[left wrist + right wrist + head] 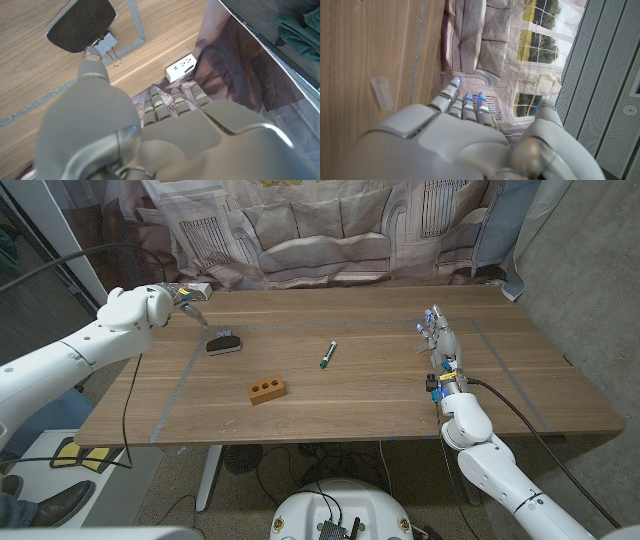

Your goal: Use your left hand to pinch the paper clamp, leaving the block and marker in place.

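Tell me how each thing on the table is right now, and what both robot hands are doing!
Clamp: lying on the table, not held.
Block: lying on the table, untouched.
Marker: lying on the table, cap on.
Left hand: above the table behind the clamp, holding nothing, fingers extended.
Right hand: at the table's right side, fingers straight, holding nothing.

**No readable text anywhere**

You won't find a legible word, number or brand in these views. The white box (pixel 181 69) by the curtain carries small dark marks, too tiny to read. The marker (pixel 327 355) on the surface shows no lettering you can make out.
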Robot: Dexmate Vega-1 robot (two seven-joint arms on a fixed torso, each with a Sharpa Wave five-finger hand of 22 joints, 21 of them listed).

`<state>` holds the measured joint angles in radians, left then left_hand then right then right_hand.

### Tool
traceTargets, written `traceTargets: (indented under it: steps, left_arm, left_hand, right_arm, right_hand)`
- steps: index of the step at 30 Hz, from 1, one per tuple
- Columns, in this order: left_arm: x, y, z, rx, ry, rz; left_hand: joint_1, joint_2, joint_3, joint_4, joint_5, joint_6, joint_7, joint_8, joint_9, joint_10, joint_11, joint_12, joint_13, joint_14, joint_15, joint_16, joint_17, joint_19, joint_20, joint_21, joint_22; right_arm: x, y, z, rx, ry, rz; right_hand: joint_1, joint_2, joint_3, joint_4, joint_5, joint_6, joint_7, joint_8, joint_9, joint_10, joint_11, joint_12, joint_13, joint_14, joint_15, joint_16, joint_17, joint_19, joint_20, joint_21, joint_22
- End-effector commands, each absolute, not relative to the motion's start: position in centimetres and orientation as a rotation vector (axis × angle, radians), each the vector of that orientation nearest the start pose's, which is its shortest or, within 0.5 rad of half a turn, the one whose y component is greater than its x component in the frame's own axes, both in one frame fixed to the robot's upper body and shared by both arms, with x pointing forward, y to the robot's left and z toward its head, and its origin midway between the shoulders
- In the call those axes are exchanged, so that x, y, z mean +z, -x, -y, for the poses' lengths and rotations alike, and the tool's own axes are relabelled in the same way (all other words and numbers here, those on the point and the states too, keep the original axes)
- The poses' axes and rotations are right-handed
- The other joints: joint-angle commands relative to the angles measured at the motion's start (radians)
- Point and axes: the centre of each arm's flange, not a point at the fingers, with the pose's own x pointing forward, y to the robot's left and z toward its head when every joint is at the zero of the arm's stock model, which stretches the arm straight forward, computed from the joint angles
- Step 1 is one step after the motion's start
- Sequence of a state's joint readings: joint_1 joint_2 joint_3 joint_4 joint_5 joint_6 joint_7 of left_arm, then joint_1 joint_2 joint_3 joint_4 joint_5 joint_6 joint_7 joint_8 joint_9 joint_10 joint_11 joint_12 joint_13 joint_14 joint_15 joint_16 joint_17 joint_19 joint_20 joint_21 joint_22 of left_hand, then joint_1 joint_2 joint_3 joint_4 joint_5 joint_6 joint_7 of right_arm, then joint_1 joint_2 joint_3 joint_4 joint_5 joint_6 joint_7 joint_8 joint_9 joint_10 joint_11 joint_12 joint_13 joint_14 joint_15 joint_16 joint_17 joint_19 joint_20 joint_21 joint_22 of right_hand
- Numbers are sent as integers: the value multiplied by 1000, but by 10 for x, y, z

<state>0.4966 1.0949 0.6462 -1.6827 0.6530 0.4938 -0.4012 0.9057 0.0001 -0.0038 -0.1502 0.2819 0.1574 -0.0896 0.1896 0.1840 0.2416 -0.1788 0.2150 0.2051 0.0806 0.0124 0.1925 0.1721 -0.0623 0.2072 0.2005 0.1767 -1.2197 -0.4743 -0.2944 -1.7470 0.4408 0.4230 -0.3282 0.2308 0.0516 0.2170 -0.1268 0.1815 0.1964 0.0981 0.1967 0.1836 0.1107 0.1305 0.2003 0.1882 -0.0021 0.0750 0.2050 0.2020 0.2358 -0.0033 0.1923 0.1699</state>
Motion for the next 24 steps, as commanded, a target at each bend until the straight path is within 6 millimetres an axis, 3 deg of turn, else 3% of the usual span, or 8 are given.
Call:
traceTargets:
  steps: [1,24]
  left_arm:
    - [132,-615,-419,301,-1695,17]
    - [130,-653,-417,242,-1681,-15]
  left_hand:
    - [10,-1,5,-2,10,-3,5,3,3,4,10,4,3,8,2,1,3,4,5,6,3]
    - [15,-2,0,9,18,0,-16,5,3,5,-5,6,2,18,4,1,3,5,4,2,3]
  right_arm:
    - [-69,-537,246,34,-140,772]
    - [-70,-535,247,17,-131,772]
  right_hand:
    - [10,1,-1,-2,-4,3,-7,-1,4,7,5,1,3,0,3,1,3,-3,1,-1,2]
    - [11,2,-2,-2,-4,3,-8,-2,4,9,5,1,3,1,4,1,4,-4,2,-1,2]
